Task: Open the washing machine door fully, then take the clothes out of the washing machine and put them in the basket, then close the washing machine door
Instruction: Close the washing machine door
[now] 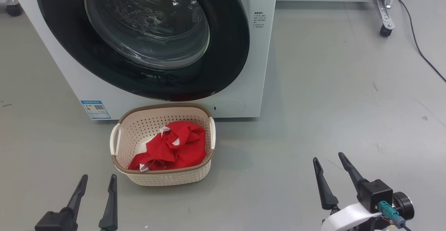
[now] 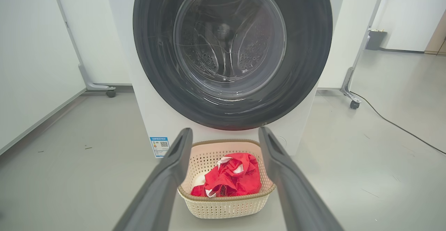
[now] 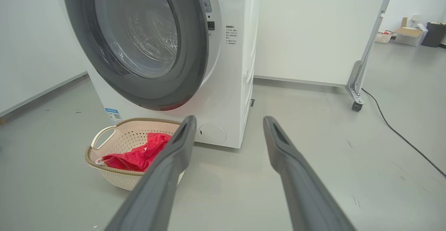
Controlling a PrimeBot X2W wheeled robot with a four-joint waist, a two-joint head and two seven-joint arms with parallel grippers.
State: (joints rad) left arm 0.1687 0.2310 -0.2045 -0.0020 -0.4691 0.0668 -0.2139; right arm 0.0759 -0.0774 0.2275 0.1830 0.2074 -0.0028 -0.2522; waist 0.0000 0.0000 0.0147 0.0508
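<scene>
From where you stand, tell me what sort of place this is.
Probably a lab or test room rather than a home: the washing machine stands on a bare grey floor, and a white partition panel on a castor leg stands behind it.

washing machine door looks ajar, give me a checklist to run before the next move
1. washing machine door flat against the washing machine front: not ok
2. Door latched: not ok
3. drum, seen through the glass, free of red fabric: ok
4. clothes inside the basket, nothing hanging over the rim: ok
5. left gripper open and empty: ok
6. right gripper open and empty: ok
</scene>
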